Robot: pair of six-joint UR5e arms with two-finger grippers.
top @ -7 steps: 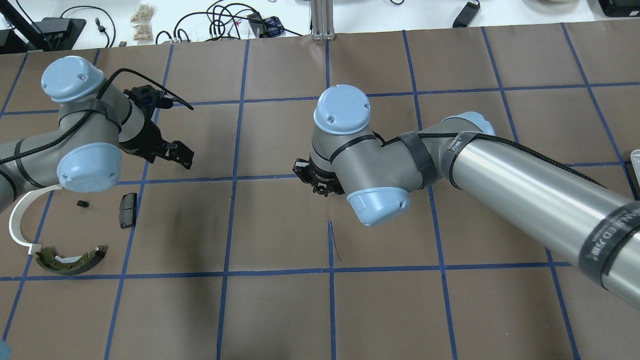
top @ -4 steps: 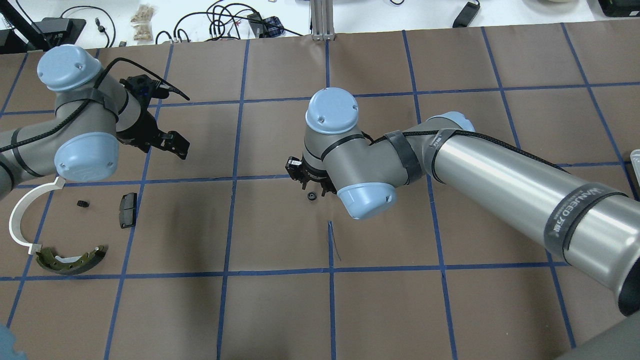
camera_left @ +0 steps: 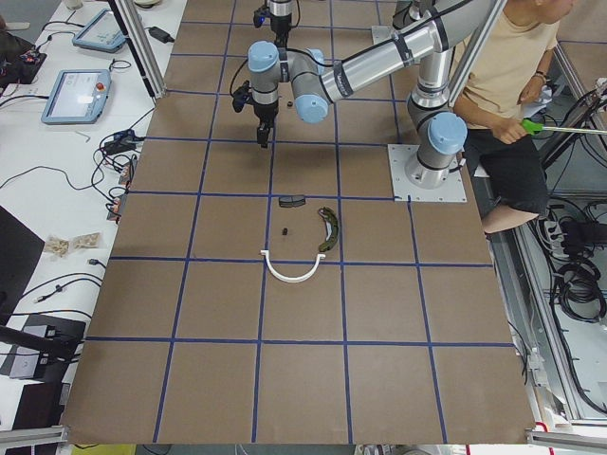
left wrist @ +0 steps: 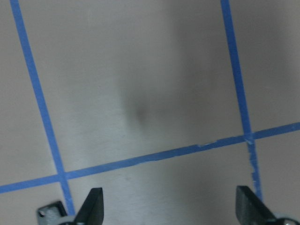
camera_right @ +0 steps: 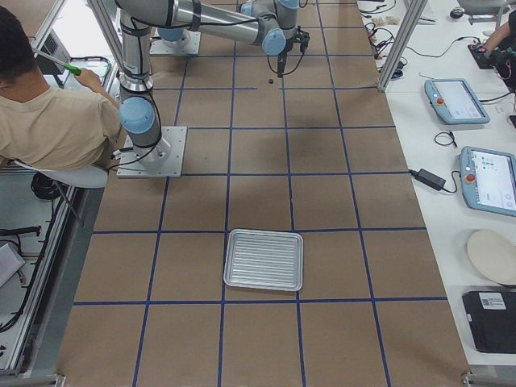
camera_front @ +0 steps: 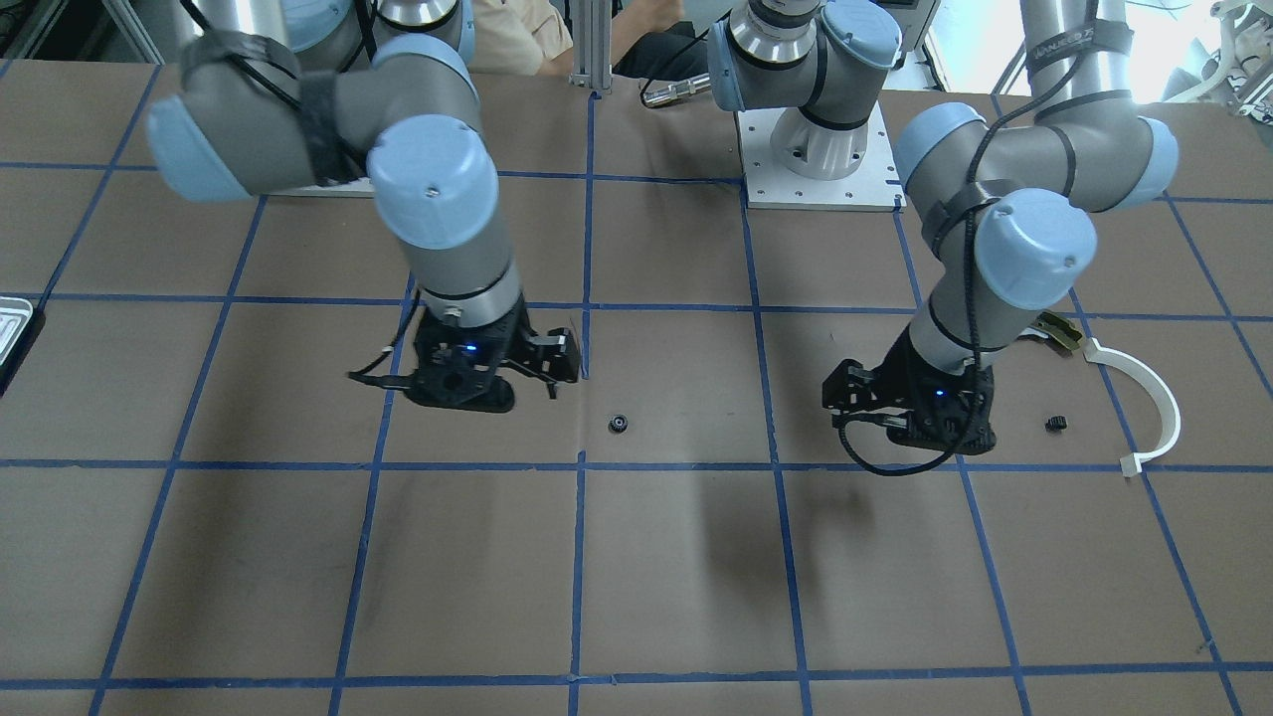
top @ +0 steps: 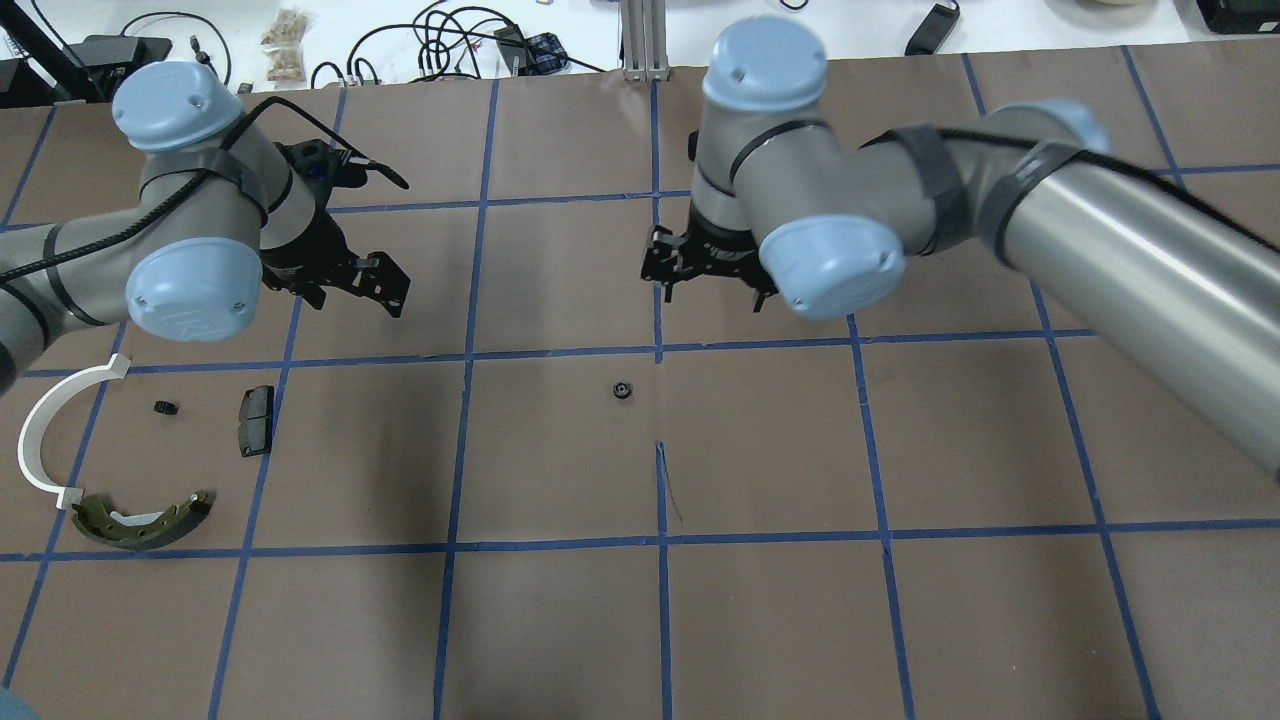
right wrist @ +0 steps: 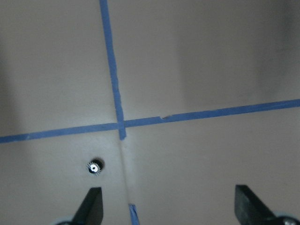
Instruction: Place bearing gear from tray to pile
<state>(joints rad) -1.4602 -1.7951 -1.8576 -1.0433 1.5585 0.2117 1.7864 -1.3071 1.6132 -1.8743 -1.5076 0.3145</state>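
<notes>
Left jaws and right jaws both stand spread, gripping nothing, above the brown worktop (top: 560,620). On the robot's left lies the pile: brake shoe (top: 150,535), white arc (top: 24,440), black pad (top: 256,420). Farther right, the bearing gear (top: 622,390) lies alone mid-worktop, well apart from the pile. The tray (camera_right: 264,260) sits far off toward the robot's right end.

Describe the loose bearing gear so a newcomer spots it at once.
Find the blue tape crossing at the middle of the table. Off it on the robot's side lies the bearing gear, a tiny black toothed ring with a silvery centre. Unlike the small black part by the white arc, it lies alone.
</notes>
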